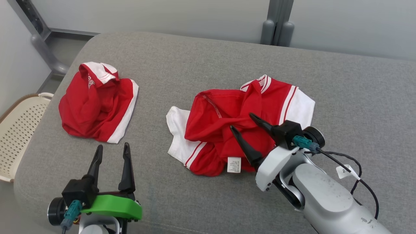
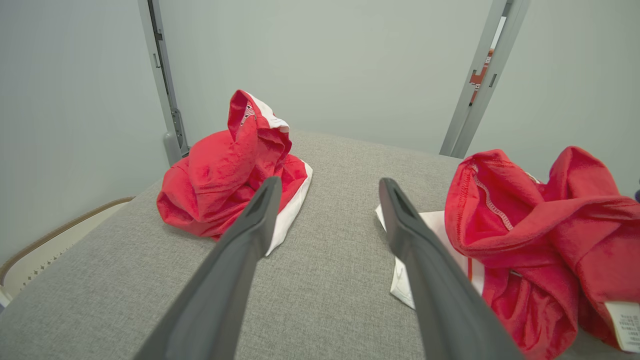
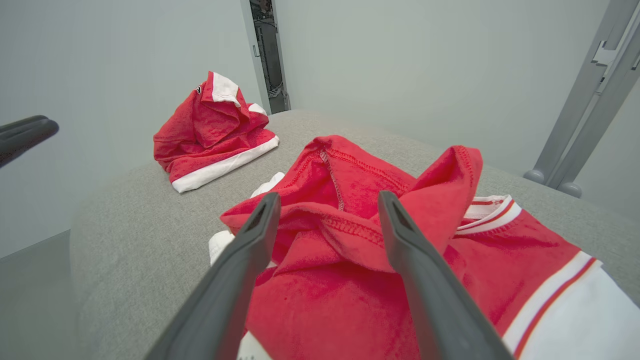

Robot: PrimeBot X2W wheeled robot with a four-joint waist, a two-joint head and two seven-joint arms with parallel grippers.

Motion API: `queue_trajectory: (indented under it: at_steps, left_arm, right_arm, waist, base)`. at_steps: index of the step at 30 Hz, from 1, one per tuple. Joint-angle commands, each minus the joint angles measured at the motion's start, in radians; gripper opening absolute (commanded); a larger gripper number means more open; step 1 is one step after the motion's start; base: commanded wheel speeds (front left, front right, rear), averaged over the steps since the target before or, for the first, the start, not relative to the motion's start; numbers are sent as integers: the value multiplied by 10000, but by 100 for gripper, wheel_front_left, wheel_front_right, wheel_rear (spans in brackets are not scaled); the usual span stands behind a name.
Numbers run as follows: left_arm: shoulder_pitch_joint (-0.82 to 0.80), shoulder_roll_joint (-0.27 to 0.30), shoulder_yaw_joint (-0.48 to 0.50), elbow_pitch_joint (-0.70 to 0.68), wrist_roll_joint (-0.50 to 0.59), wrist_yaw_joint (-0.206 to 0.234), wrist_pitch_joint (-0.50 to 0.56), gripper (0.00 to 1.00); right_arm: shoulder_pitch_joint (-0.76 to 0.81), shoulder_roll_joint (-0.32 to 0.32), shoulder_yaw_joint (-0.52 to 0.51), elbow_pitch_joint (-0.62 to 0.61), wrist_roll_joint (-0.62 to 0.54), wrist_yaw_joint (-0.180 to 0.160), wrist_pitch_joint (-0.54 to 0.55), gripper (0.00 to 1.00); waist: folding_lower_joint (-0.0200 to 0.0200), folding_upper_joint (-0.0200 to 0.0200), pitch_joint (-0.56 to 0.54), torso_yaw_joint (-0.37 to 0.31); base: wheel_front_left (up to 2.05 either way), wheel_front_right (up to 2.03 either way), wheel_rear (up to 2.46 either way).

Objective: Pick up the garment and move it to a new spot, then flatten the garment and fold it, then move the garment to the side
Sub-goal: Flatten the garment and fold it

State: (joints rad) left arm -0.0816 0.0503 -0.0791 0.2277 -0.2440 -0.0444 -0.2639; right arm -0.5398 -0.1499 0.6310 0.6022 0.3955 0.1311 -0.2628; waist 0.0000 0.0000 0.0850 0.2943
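Pick-up step, grasp not yet made; right gripper [image 1: 240,120] spread wide over the crumpled red-and-white jersey [image 1: 227,110] at mid-cushion.
Next move likely needs a descent and a pinch on a raised red fold; left gripper [image 1: 113,145] also wide, empty, over the grey woven cushion [image 1: 195,58]; soft knit, white striped trim, care label [image 1: 234,164] showing; second jersey [image 1: 94,107] bunched at far left.

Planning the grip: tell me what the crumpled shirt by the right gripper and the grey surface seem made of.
Shirt: soft matte knit, likely cotton jersey, judging by limp folds and the stitched hem. Grey surface: matte woven upholstery, seemingly padded; flecked weave, rounded edges.
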Motion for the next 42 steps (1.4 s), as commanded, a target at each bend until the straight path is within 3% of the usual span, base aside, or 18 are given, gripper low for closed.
queue_trajectory:
  at_steps: [1,8,9,10,11,18,24,34,40,41,42]
  left_arm:
    - [80,6,-58,-46,5,-29,-8,100]
    - [-40,7,-326,-125,-239,128,-8,100]
    - [-52,7,-340,-135,-276,162,-8,100]
    - [-50,7,-344,-140,-289,186,-8,100]
    - [-43,7,-347,-154,-316,196,-8,100]
    - [139,7,-244,-169,-347,307,-8,100]
    - [192,10,-119,-154,-296,243,-8,100]
    - [266,11,-31,-130,-327,265,-8,100]
    - [278,11,-31,-196,-290,278,-7,100]
    - [301,11,-39,-215,-305,302,-7,100]
    - [314,11,-57,-228,-327,318,-7,100]
  right_arm:
    - [-88,-129,-19,146,-90,-8,-27,100]
    - [-382,-354,335,1264,-595,-8,282,100]
    - [-426,-365,373,1459,-605,-8,352,96]
    - [-449,-349,409,1583,-610,-8,385,24]
    - [-499,-314,439,1690,-586,-8,346,0]
    - [-800,-481,-25,1772,-170,-8,47,0]
    - [-425,-1234,-1433,998,229,-8,-23,0]
    - [1603,-2660,-4081,-475,377,-10,-26,0]
    - [3152,-2637,-5303,-782,738,-8,196,0]
    - [3353,-2563,-5382,-874,762,-8,239,20]
    - [3503,-2540,-5458,-965,748,-8,254,83]
  waist:
    - [0,0,58,92]
    - [0,0,383,474]
    - [0,0,422,515]
    - [0,0,440,537]
    - [0,0,460,553]
    - [0,0,354,239]
    - [0,0,150,-348]
    - [0,0,54,-1114]
    - [0,0,114,-1240]
    - [0,0,131,-1258]
    - [0,0,150,-1271]
  base:
    - [0,0,0]
    - [0,0,0]
    - [0,0,0]
    - [0,0,0]
    - [0,0,0]
    - [0,0,0]
    - [0,0,0]
    - [0,0,0]
    - [0,0,0]
    - [0,0,0]
    - [0,0,0]
